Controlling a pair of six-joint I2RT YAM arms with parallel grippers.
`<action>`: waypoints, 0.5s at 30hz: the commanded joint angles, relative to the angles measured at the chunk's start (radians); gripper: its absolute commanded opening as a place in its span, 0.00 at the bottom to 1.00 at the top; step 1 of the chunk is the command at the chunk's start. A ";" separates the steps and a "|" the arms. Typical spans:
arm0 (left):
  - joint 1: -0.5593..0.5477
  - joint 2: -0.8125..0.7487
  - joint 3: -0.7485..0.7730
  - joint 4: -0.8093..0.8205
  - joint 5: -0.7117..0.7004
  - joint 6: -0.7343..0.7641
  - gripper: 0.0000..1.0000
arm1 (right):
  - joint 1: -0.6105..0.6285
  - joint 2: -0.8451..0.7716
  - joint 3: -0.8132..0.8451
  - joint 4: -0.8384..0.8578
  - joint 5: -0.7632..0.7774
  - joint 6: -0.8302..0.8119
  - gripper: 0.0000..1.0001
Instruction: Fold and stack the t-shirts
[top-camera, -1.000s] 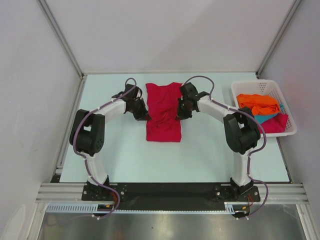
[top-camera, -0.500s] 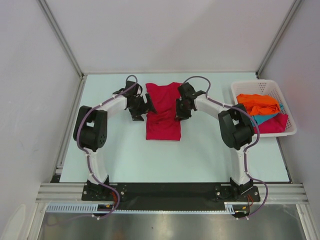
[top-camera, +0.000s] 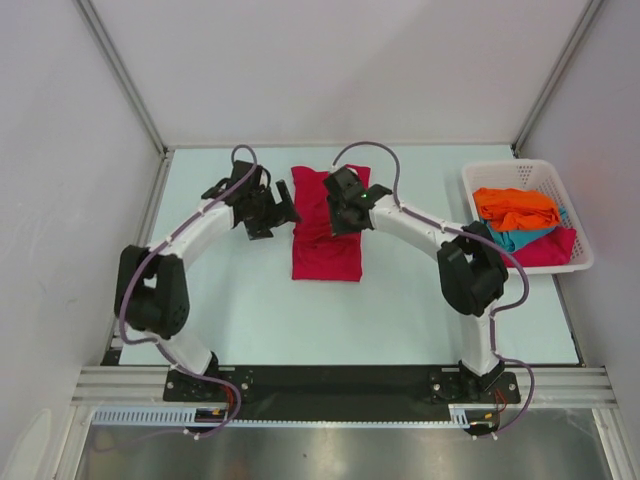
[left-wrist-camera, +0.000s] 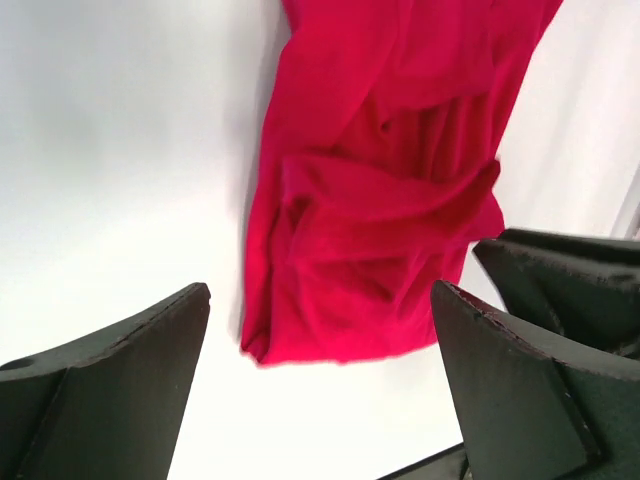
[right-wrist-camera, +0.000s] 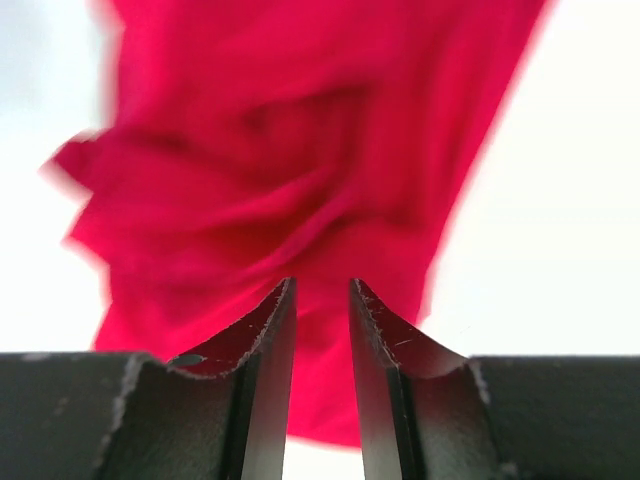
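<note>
A crimson red t-shirt (top-camera: 327, 250) lies folded into a long strip on the table, rumpled across its middle. It also fills the left wrist view (left-wrist-camera: 380, 200) and the right wrist view (right-wrist-camera: 300, 150). My left gripper (top-camera: 278, 212) hangs just left of the shirt, its jaws wide open (left-wrist-camera: 322, 292) and empty. Above the shirt's upper middle sits my right gripper (top-camera: 337, 213), open by a narrow gap (right-wrist-camera: 322, 284) with nothing between the fingers. An orange t-shirt (top-camera: 515, 207) and a teal one (top-camera: 522, 239) lie in the basket.
A white slatted basket (top-camera: 520, 168) stands at the table's right edge, with another red cloth (top-camera: 556, 248) in its near corner. Metal frame posts and white walls close in the table at the back and sides.
Both grippers went from shut to open and let go of the red shirt's sides. The left gripper drew back to the left. The right gripper moved left over the shirt.
</note>
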 joint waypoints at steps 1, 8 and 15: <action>0.005 -0.179 -0.119 0.012 -0.061 0.026 0.97 | 0.110 -0.108 -0.024 -0.025 0.106 0.026 0.33; 0.005 -0.334 -0.314 0.035 -0.043 0.010 0.97 | 0.213 -0.156 -0.087 -0.028 0.134 0.086 0.33; 0.005 -0.473 -0.389 0.026 -0.037 -0.010 0.97 | 0.214 -0.107 -0.145 0.016 0.117 0.098 0.33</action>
